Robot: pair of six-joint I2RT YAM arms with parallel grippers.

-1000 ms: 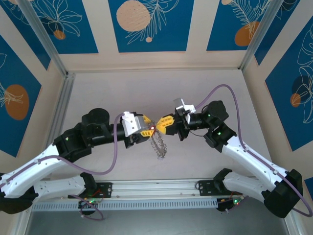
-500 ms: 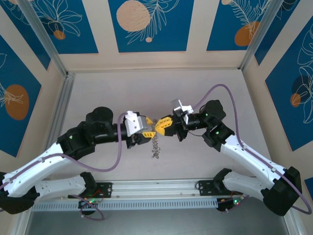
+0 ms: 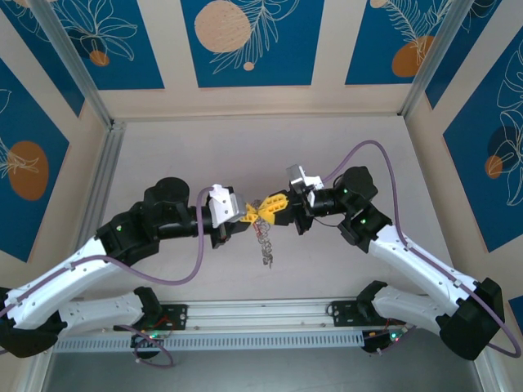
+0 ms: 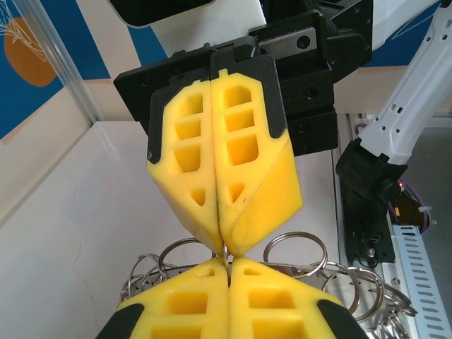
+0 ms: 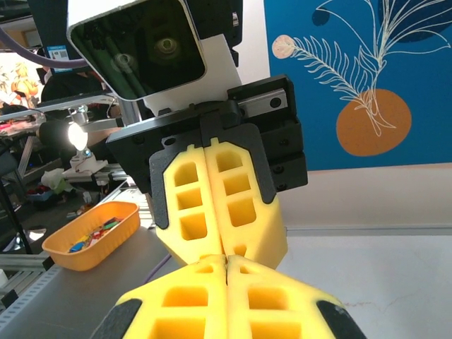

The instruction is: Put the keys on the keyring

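top external: you have both arms reaching in over the middle of the table [image 3: 188, 155], tips meeting nose to nose. left gripper [image 3: 252, 216] and right gripper [image 3: 268, 209] touch at their yellow pads. keyring [image 3: 264, 242] hangs from that meeting pt, dangling just below it. whether its lowest loops touch the table: cannot tell.

left wrist: left gripper [image 4: 227, 267] at the bottom edge, pads clenched flat together w/ a thin bit of wire pinched in the seam, so it grips the keyring [image 4: 332, 272]. the ring sits right behind those pads, its silver loops [image 4: 295, 235] fanning out either side, most toward the frame's right. right gripper [image 4: 223, 244] faces you from above, pads pressed tight, tip touching the left's tip. what it pinches, if anything: cannot tell.

right wrist: right gripper [image 5: 226, 263] at the bottom, pads closed w/ no gap. left gripper [image 5: 224, 248] opposite, also closed, tip to tip w/ it. orange tray [image 5: 88, 236] w/ small coloured bits sits well off to the side, past the table edge. blue panel [image 5: 424, 56] w/ plant print stands behind.
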